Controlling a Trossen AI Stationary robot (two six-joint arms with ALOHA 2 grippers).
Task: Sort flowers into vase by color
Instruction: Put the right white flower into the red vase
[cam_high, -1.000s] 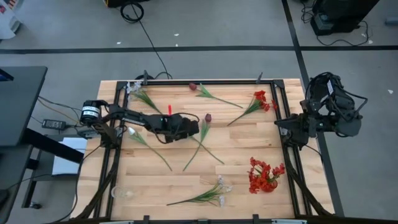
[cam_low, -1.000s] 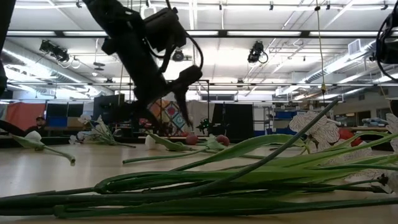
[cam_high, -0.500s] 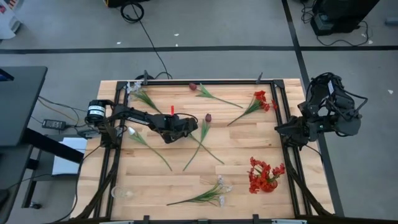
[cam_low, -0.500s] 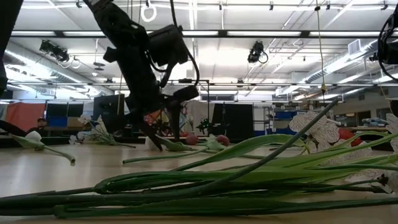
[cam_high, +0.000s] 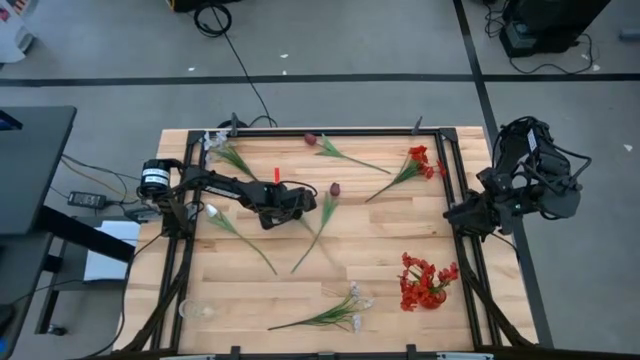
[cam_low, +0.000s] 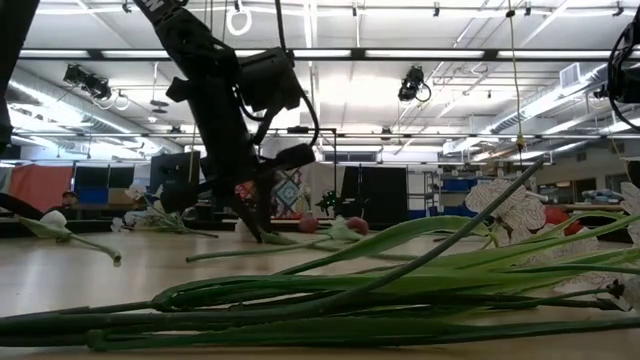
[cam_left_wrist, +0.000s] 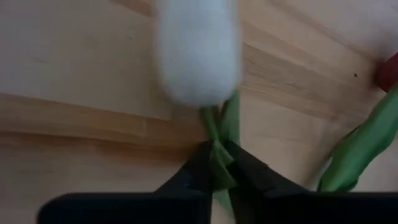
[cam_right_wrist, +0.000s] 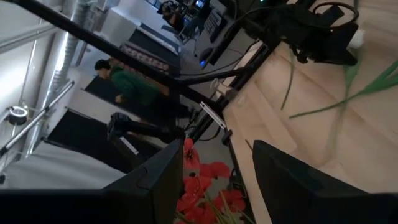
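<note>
Grey shop floor with cables surrounds a pale wooden bench framed by black rails; the low view looks across it into a wide hall with ceiling lights.

At the bench's left, a white blossom spray lies near the far corner and a white tulip lies below the left arm. A small glassy object sits near the front left corner. It may be the vase, but it is too small to tell.

The left gripper reaches out low over the middle of the bench. In the left wrist view its jaws are pinched shut on the green stem of a white flower, just under the blurred bloom. Gripping close to the head likely keeps the limp stem from swinging when it is lifted.

Just beside it lies a maroon tulip, its stem slanting towards the front edge. Another maroon tulip lies at the far edge. A second white spray lies near the front.

To the right lies a red bloom, and a red cluster stands upright, bunched tightly together.

The right gripper waits at the bench's right rail, jaws apart and empty. Its wrist view shows a person in a green top in the room beyond.
</note>
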